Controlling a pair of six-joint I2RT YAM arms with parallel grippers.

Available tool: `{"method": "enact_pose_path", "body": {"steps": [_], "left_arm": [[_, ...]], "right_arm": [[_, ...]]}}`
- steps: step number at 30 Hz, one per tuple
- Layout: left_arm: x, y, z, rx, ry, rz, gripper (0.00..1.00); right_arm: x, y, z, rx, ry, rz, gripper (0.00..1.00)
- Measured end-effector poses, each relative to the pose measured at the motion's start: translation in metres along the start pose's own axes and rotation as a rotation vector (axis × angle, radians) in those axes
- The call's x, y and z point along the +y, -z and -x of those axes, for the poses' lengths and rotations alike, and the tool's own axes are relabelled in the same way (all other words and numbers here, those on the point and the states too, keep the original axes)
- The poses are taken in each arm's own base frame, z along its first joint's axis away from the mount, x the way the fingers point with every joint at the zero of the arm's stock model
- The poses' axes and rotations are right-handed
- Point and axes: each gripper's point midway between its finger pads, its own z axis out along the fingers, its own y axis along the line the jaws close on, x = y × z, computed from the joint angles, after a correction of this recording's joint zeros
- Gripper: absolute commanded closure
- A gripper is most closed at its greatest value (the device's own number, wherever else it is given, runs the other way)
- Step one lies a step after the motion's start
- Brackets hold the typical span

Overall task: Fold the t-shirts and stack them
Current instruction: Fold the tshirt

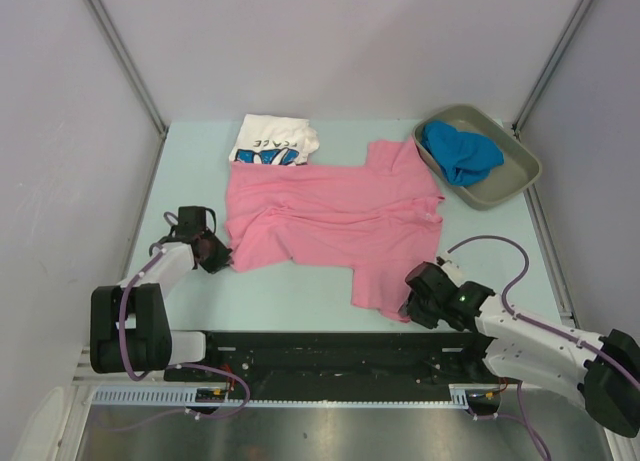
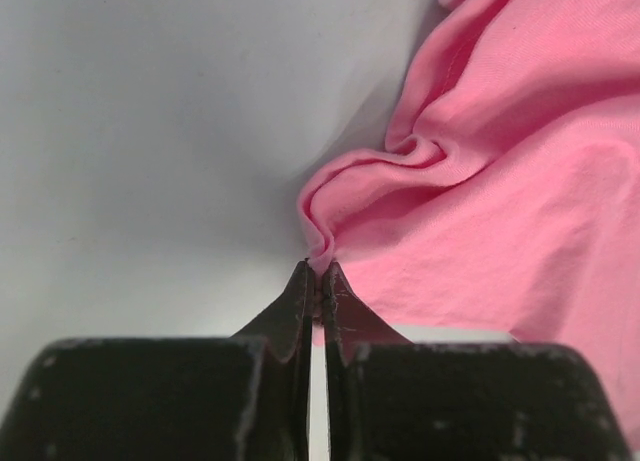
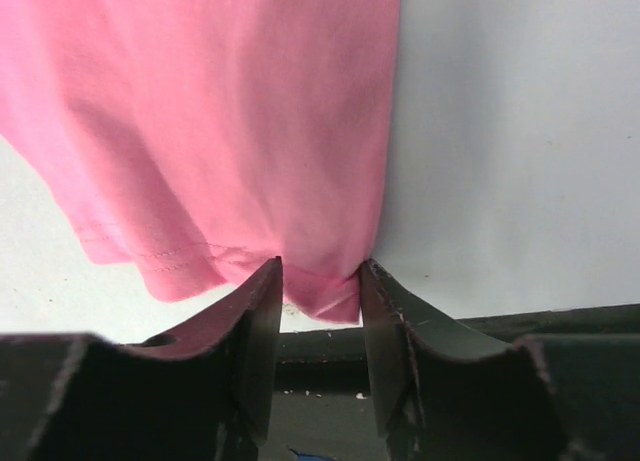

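Top external: left claw (image 1: 220,253) pinches pink t-shirt (image 1: 320,211); right claw (image 1: 410,304) gapes astride it.

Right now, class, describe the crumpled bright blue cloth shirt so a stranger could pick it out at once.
Find the grey-olive plastic tray at the far right corner of the pale table. The bright blue cloth shirt lies bunched inside it. It alone is blue and in the tray; the spread pink cloth shirt and folded white printed shirt lie on the table.

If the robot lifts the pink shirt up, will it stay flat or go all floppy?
Probably floppy: the pink shirt bunches into soft folds at the left end effector. It looks thin, so it is likely light and would sag where unsupported.
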Motion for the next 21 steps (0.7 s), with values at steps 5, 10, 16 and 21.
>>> {"method": "enact_pose_path", "body": {"steps": [5,10,16,21], "left_arm": [[0.0,0.0,0.0,0.002,0.001,0.0,0.94],[0.0,0.001,0.0,0.004,0.002,-0.004,0.95],[-0.003,0.008,0.002,-0.009,-0.006,-0.026,0.95],[-0.008,0.029,0.007,-0.055,-0.016,-0.068,0.93]], "right_arm": [[0.003,-0.004,-0.002,0.003,-0.003,0.008,0.79],[0.005,-0.006,-0.002,0.004,-0.004,0.012,1.0],[0.0,-0.003,-0.001,-0.01,0.008,0.003,1.0],[0.001,0.019,0.014,-0.084,0.046,0.01,1.0]]}}
